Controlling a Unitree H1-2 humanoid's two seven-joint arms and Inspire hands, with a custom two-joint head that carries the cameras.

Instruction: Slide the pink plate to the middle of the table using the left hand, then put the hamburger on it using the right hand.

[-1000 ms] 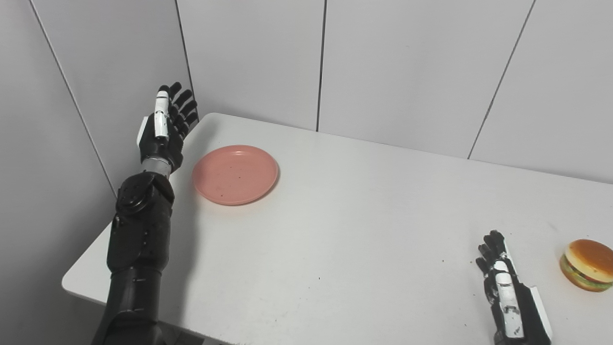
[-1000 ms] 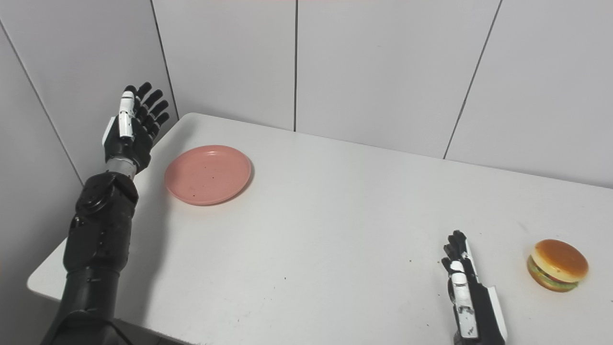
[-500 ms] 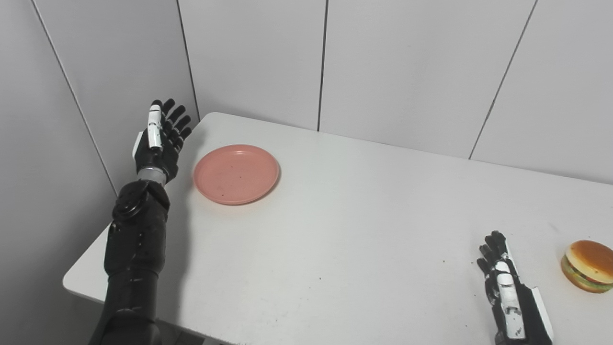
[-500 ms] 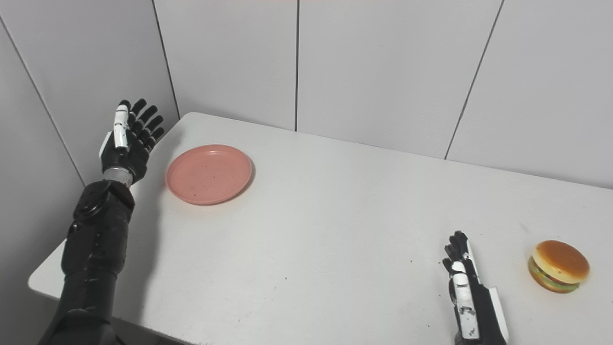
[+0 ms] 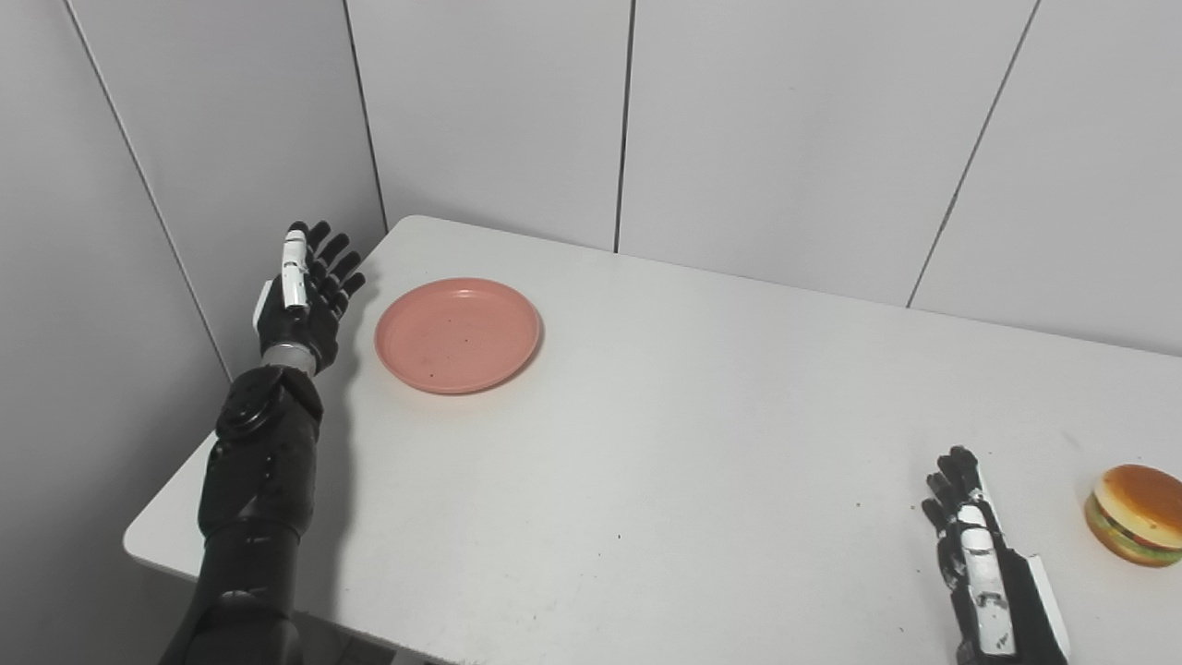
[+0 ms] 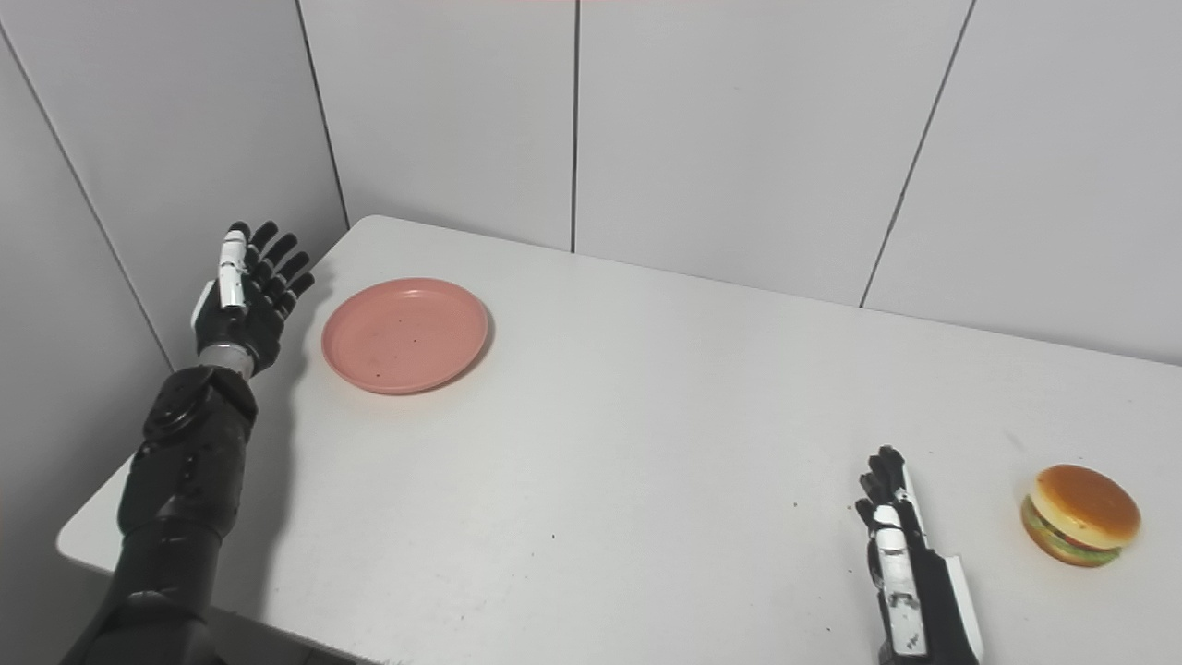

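Note:
A round pink plate (image 5: 457, 334) lies flat on the white table (image 5: 702, 434), near its far left corner. My left hand (image 5: 305, 294) hovers just left of the plate, over the table's left edge, open with fingers spread and holding nothing; it is apart from the plate's rim. The hamburger (image 5: 1136, 513) sits at the table's right side. My right hand (image 5: 983, 563) rests low near the front edge, left of the hamburger and not touching it, open with fingers straight.
Grey panelled walls (image 5: 757, 129) close in the table at the back and on the left, right behind my left hand. The table's left front corner (image 5: 138, 545) is rounded.
My left hand has come down and slightly toward me, staying left of the plate. The plate, hamburger and right hand have kept their places; the view shifted a little.

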